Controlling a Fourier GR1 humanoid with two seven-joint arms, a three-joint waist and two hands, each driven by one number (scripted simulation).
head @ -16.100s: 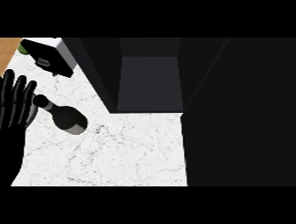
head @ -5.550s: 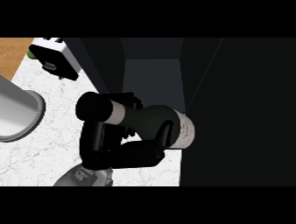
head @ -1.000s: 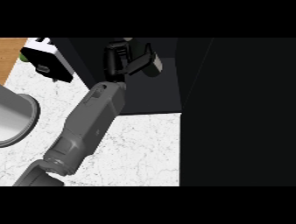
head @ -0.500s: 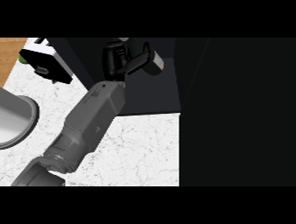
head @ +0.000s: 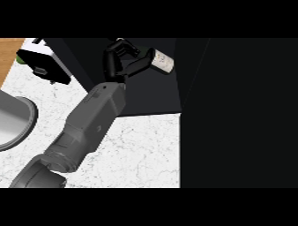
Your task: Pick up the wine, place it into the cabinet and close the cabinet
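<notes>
Inside the dark cabinet (head: 145, 88), well above the marbled surface (head: 132, 150): the wine (head: 159, 61), carried by the left hand (head: 122, 62), fingers (head: 116, 50) curled round its dark body. Lifted and brought in, judging by position; not yet set down or released, door not yet closed. Mostly hidden, only the pale labelled end showing, tilted.

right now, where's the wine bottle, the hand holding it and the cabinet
wine bottle (head: 162, 62), head view, on its pale labelled body by the fingers
hand (head: 120, 63), head view, on the black palm curled round the bottle
cabinet (head: 151, 95), head view, on the dark inside floor below the bottle
</notes>
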